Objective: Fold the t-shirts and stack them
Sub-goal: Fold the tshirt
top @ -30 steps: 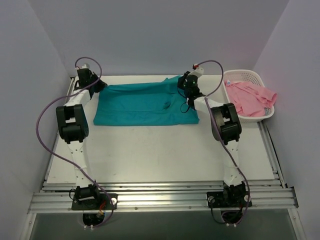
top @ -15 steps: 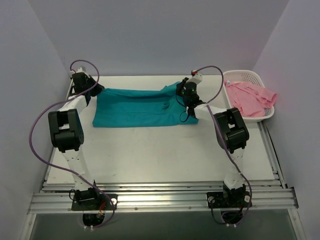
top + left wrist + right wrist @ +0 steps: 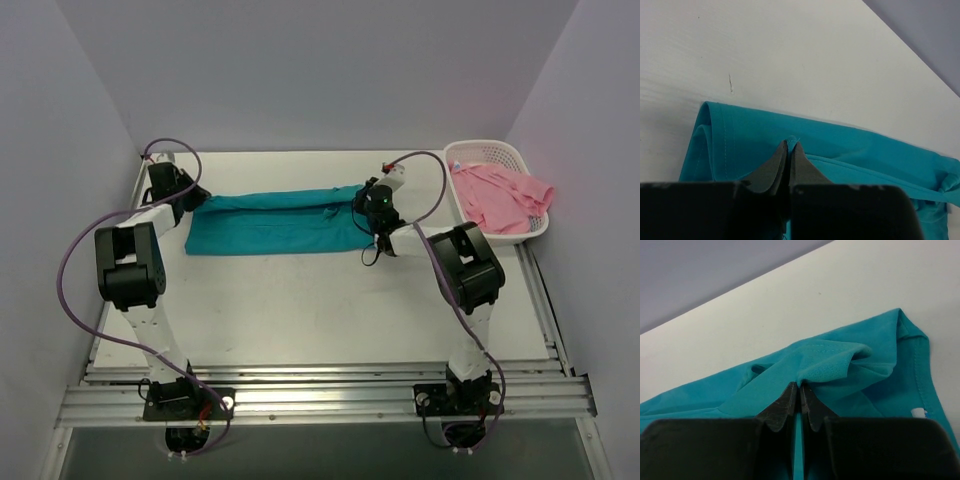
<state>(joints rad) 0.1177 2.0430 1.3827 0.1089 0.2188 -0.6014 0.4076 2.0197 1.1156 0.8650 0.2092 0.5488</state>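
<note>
White flat counter (image 3: 320,310), walled in by pale grey panels on three sides, carries everything. Across its far half lies the teal cloth t-shirt (image 3: 275,222), drawn out into a long narrow band that runs from close to the left edge to a little right of the middle. At its left end the cloth is doubled over in a soft rolled fold.

The left hand (image 3: 197,198) grips the band's far left corner. In the left wrist view its two dark fingers are pressed together with a hemmed teal edge pinched at their tips. The right hand (image 3: 372,204) grips the far right corner, its fingers likewise together on a bunched fold of teal cloth. A small white neck label (image 3: 918,412) shows on the shirt near that fold.

Well apart, at the far right corner of the counter, the light pink cloth t-shirt (image 3: 497,196) lies crumpled in the white plastic lattice basket (image 3: 478,147), with one part hanging over the basket's right rim. Purple cables (image 3: 75,260) loop from both arms.
</note>
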